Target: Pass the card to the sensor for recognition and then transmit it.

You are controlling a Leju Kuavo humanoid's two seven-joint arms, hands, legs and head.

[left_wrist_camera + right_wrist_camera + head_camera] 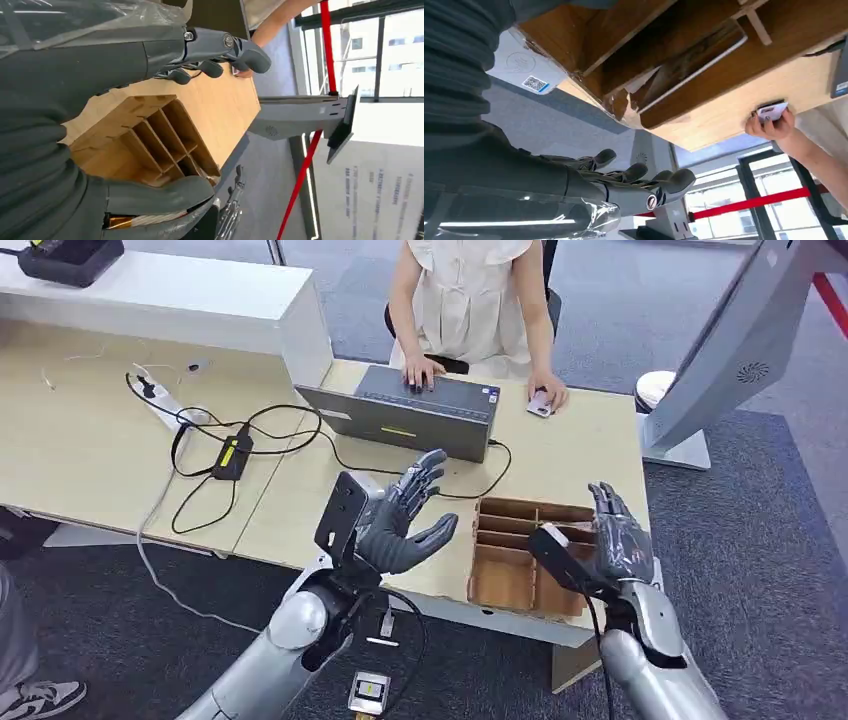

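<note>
A wooden box [505, 575] with several slots stands at the table's front edge. In the right wrist view a flat glossy card [691, 65] with a pale edge leans inside one slot of the box [774, 25]. My right hand [620, 535] hovers over the box's right end, fingers stretched and apart, holding nothing [624, 185]. My left hand [405, 525] floats left of the box, fingers spread, thumb out, also holding nothing. The left wrist view has the box [150, 130] beyond the gap between the fingers [220, 52] and thumb. I cannot pick out the sensor for certain.
A person sits across the table, one hand on a grey laptop [420, 415], the other on a small white device [540, 403]. A power strip and black cables [230, 450] lie at the left. A white kiosk stand [730, 350] rises at the right.
</note>
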